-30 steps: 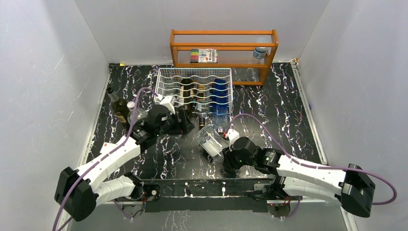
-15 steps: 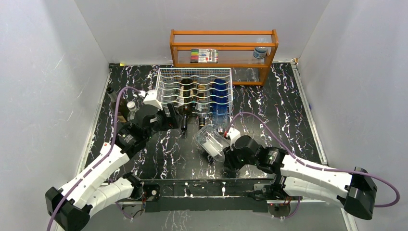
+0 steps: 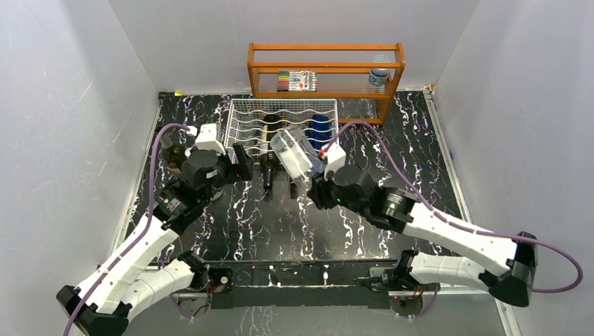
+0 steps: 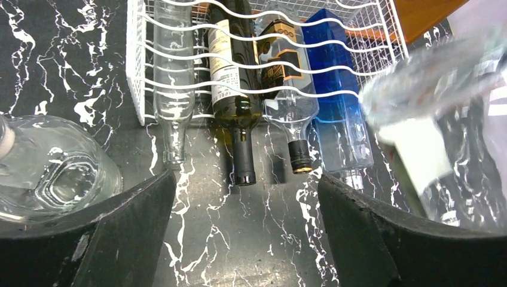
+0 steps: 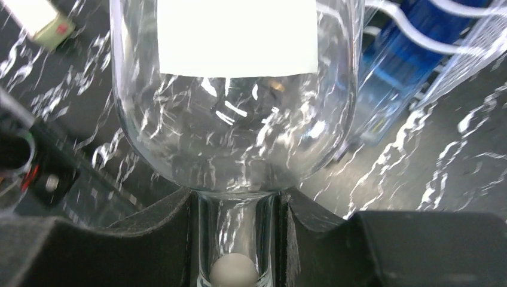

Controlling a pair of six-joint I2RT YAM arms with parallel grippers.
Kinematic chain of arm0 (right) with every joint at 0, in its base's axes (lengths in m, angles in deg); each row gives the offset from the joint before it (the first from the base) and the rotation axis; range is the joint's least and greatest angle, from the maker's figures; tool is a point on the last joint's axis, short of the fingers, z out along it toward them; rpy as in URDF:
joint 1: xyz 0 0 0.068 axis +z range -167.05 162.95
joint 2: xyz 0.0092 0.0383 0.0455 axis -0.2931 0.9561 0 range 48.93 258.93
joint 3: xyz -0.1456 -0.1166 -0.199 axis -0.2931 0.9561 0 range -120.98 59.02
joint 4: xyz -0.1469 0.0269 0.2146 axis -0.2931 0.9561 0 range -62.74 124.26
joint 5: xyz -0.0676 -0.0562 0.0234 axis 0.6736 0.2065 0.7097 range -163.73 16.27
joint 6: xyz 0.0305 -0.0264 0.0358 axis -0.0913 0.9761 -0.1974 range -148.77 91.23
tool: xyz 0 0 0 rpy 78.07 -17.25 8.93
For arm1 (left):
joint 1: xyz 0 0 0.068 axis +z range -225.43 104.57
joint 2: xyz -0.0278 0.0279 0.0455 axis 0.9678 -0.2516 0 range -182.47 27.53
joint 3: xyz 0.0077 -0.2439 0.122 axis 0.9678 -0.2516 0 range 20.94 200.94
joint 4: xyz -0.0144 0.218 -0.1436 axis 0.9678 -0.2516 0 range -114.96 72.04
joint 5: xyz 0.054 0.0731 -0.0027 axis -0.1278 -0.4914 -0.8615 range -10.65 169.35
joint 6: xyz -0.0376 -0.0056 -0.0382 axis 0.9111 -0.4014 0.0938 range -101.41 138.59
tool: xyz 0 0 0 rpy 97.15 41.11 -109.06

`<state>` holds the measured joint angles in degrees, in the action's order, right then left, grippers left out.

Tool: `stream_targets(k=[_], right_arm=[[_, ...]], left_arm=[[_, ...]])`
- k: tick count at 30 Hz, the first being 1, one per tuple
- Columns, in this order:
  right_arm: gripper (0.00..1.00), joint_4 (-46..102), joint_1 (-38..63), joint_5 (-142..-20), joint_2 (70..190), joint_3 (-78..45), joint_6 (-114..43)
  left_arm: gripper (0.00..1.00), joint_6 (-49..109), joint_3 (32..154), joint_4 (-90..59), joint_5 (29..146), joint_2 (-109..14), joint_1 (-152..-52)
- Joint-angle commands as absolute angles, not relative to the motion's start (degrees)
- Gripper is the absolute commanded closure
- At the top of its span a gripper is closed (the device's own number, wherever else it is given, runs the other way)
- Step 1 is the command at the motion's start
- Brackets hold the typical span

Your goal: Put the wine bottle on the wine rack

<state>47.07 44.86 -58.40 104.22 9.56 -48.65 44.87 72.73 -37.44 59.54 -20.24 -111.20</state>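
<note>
Wine bottle (image 3: 294, 155), clear glass, hangs tilted in the air at the front of the white wine rack (image 3: 245, 117), neck clamped in the right hand (image 5: 236, 239). Left hand (image 3: 242, 164) spread wide, empty, over the desk (image 3: 392, 140) near the rack's left front corner.

The clear bottle (image 3: 295, 159) with a white label is lifted and tilted, its base toward the front of the white wire rack (image 3: 284, 102), which is partly filled.

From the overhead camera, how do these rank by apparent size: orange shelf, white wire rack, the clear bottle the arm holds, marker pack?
1. orange shelf
2. white wire rack
3. clear bottle, held up nearer the camera
4. marker pack
</note>
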Motion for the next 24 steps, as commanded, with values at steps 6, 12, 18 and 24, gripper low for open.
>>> stream_targets(k=[6, 12, 18, 24], right_arm=[[1.00, 31.5, 33.6, -45.8, 118.8, -10.1, -53.3], [1.00, 29.5, 25.8, -50.0, 125.9, -11.8, -59.0], [1.00, 28.7, 24.2, -49.1, 131.0, -12.7, -61.3], [1.00, 28.8, 23.5, -50.1, 134.4, -13.9, -62.9]], left_arm=[[0.10, 42.6, 75.3, -39.4, 59.6, -18.3, -111.2], [0.09, 42.0, 75.0, -40.1, 61.1, -18.3, -111.2], [0.08, 41.9, 74.4, -40.3, 62.8, -19.0, -111.2], [0.06, 41.0, 75.5, -40.8, 63.1, -20.1, -111.2]])
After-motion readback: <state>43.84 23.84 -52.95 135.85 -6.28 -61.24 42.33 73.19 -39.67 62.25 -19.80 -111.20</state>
